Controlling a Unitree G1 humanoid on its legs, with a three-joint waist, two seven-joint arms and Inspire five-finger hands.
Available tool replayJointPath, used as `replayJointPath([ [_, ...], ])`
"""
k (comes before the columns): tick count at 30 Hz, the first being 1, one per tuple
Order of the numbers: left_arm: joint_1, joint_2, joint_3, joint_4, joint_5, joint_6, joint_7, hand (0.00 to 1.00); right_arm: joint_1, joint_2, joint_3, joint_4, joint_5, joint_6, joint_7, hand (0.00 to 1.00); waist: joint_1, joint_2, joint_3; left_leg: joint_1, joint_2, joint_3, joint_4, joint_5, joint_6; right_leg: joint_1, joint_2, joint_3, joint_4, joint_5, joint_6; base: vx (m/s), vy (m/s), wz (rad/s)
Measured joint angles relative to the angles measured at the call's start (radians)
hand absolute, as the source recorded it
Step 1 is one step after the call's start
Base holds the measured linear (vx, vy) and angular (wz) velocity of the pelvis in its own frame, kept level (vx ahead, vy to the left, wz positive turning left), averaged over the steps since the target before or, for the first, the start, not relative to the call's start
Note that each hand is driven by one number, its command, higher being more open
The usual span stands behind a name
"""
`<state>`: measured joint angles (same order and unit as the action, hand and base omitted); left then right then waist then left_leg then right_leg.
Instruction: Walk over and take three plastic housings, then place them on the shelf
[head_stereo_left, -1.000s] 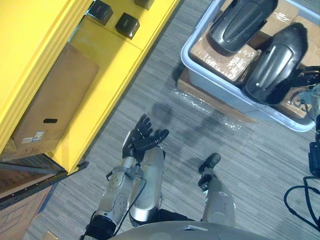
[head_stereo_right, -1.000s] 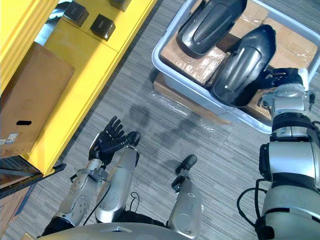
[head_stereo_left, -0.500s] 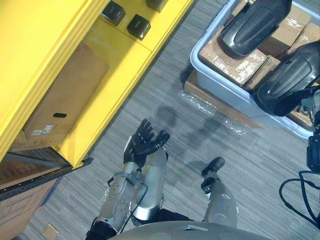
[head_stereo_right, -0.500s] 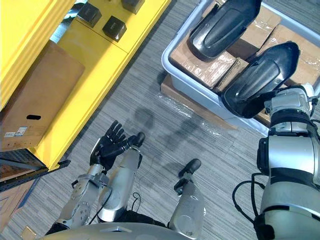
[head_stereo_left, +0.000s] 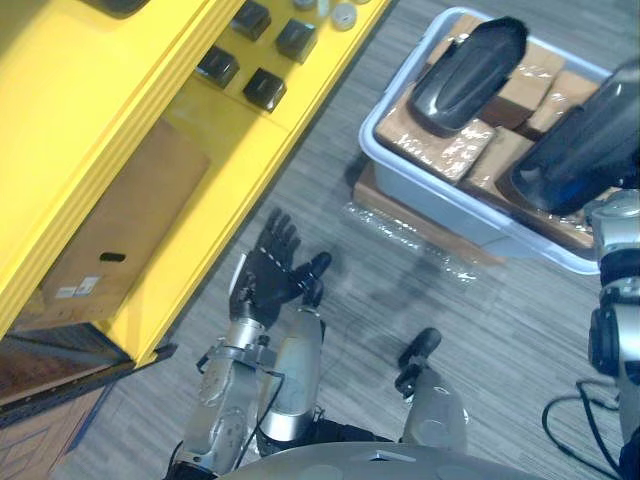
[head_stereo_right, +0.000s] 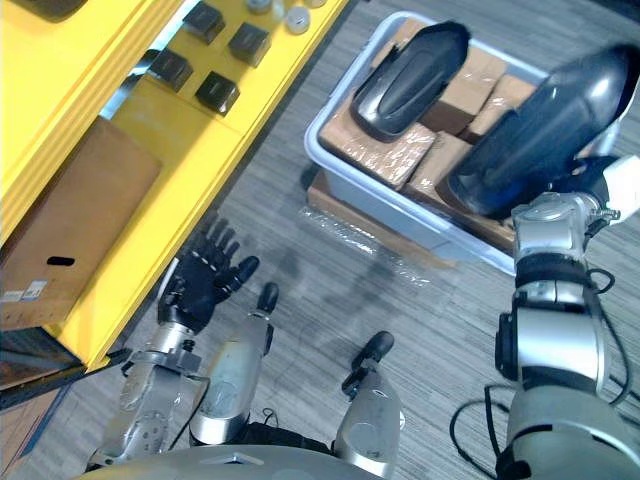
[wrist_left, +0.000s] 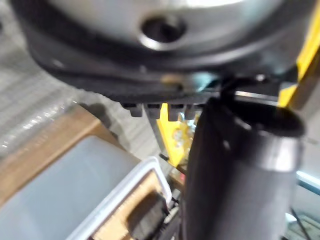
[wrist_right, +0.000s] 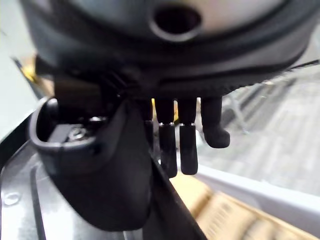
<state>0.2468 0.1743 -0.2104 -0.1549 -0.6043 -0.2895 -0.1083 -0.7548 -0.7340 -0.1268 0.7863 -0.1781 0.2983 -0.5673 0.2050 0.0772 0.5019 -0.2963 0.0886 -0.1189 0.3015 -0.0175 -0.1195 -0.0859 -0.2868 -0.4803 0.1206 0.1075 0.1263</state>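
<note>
- Yellow shelf (head_stereo_left: 215, 190) runs along the left, its front edge slanting from near left to far right. Small black boxes (head_stereo_left: 265, 88) sit on its far ledge, and a cardboard box (head_stereo_left: 120, 230) sits in the lower bay.
- Grey bin (head_stereo_right: 385, 208) stands on the floor (head_stereo_right: 330, 290) at far right, on a flat brown board with clear film at its near edge. It is packed with brown boxes (head_stereo_right: 375, 150).
- An open strip of carpet lies between the shelf edge and the bin's near-left corner, with nothing lying in it.
- Left hand (head_stereo_right: 200, 285): fingers straight and spread wide, holding nothing. It hangs over the floor just beside the shelf's front edge, well apart from the bin.
- Right hand (wrist_right: 170, 145): clamped on the held housing (head_stereo_right: 545, 125). The thumb lies over its glossy black face and the fingers curl behind it.
- Held housing: over the bin's right side, crossing the right rim. Its long axis runs near left to far right, rounded back facing up. I cannot tell whether its near end touches the boxes.
- Lying housing (head_stereo_right: 408, 78): rests on the brown boxes in the bin's far-left part, rounded back up. Its long axis has the same slant, near left to far right, and it sits apart from the held one.
</note>
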Motion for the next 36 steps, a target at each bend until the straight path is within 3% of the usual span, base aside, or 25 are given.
replayJointPath([
  [3, -0.011, 0.001, 0.051, -0.097, 0.051, -0.003, -0.030, 1.00, 0.109, 0.071, -0.016, -0.218, -0.096, -0.082, -0.053, 0.00, -0.023, -0.046, -0.017, 0.081, 0.012, 0.037, -0.047, 0.003, -0.005, 0.042, 0.003, 0.020, -0.013, 0.000, 0.000, 0.05, -0.042, -0.25],
  [5, -0.048, 0.006, 0.049, -0.147, 0.064, -0.003, -0.080, 1.00, 0.206, 0.153, -0.019, -0.361, -0.212, -0.143, -0.073, 0.00, -0.052, -0.099, -0.087, 0.121, 0.033, 0.100, -0.101, 0.007, -0.009, 0.064, 0.010, 0.024, -0.051, 0.001, 0.003, 0.07, -0.055, -0.24],
  [9, -0.115, 0.010, -0.001, -0.150, 0.095, 0.034, -0.104, 1.00, 0.291, 0.253, 0.000, -0.445, -0.291, -0.204, -0.068, 0.00, -0.076, -0.145, -0.171, 0.187, 0.046, 0.163, -0.159, 0.024, -0.017, 0.081, 0.018, 0.060, -0.080, 0.006, 0.010, 0.09, -0.038, -0.33],
  [12, -0.172, 0.006, -0.052, -0.147, 0.147, 0.104, -0.080, 1.00, 0.353, 0.314, 0.024, -0.499, -0.288, -0.248, -0.038, 0.00, -0.108, -0.144, -0.224, 0.245, 0.046, 0.200, -0.187, 0.023, -0.020, 0.110, 0.019, 0.082, -0.105, 0.014, 0.021, 0.12, -0.016, -0.31],
  [14, -0.220, -0.020, -0.089, -0.104, 0.149, 0.138, -0.027, 1.00, 0.395, 0.350, 0.042, -0.517, -0.286, -0.287, -0.027, 0.00, -0.131, -0.129, -0.252, 0.288, 0.045, 0.229, -0.207, 0.021, -0.022, 0.124, 0.019, 0.109, -0.110, 0.019, 0.027, 0.06, 0.005, -0.34],
  [22, -0.290, -0.062, -0.107, 0.061, 0.303, 0.210, 0.126, 1.00, 0.511, 0.449, 0.132, -0.582, -0.284, -0.418, -0.028, 0.00, -0.192, -0.096, -0.302, 0.366, 0.052, 0.303, -0.240, 0.011, -0.027, 0.145, 0.031, 0.170, -0.140, 0.025, 0.037, 0.00, 0.000, -0.28],
  [29, -0.292, -0.077, -0.106, 0.097, 0.314, 0.275, 0.131, 1.00, 0.527, 0.486, 0.211, -0.606, -0.244, -0.511, -0.029, 0.00, -0.192, -0.087, -0.345, 0.381, 0.055, 0.309, -0.253, 0.012, -0.027, 0.148, 0.036, 0.182, -0.141, 0.025, 0.036, -0.01, -0.001, -0.05],
  [36, -0.329, -0.077, -0.102, 0.136, 0.300, 0.276, 0.102, 1.00, 0.540, 0.520, 0.268, -0.606, -0.236, -0.524, -0.029, 0.00, -0.194, -0.084, -0.363, 0.393, 0.053, 0.308, -0.256, 0.013, -0.026, 0.160, 0.036, 0.182, -0.144, 0.025, 0.036, 0.00, 0.000, 0.00],
])
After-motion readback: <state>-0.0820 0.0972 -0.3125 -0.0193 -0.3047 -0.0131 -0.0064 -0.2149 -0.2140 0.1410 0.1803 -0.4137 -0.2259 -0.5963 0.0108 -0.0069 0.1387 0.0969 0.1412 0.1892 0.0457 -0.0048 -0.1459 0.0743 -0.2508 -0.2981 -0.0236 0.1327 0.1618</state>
